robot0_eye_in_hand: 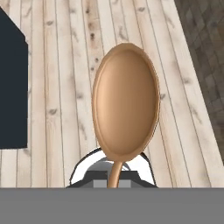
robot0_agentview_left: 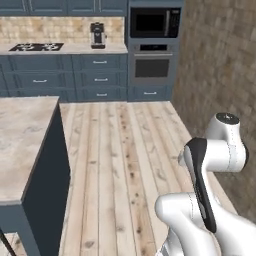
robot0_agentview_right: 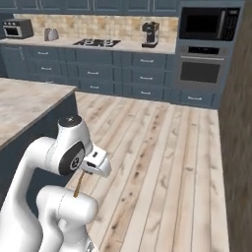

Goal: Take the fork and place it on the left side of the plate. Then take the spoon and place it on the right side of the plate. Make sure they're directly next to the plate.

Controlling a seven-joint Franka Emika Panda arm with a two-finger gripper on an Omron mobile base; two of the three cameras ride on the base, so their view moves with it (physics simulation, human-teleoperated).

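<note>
Spoon (robot0_eye_in_hand: 126, 105) bowl looms in hand view; gripper (robot0_agentview_right: 81, 175) clamps its handle.

spoon (robot0_eye_in_hand: 126, 103): wood, orange-brown, smooth, showing a soft satin sheen
floor (robot0_agentview_left: 125, 160): pale wood planks, knotty, looking matt
island top (robot0_agentview_left: 22, 140): mottled beige stone, looking matt
wall (robot0_agentview_left: 220, 65): brown stone, looking rough
cabinets (robot0_agentview_right: 98, 71): blue-grey, painted, smooth

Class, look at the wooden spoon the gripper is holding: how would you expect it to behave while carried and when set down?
The spoon looks like solid wood, so probably stiff and light. Held by its thin handle in the gripper, the broad bowl might pivot if bumped. Its rounded bowl could rock slightly when set down.
</note>
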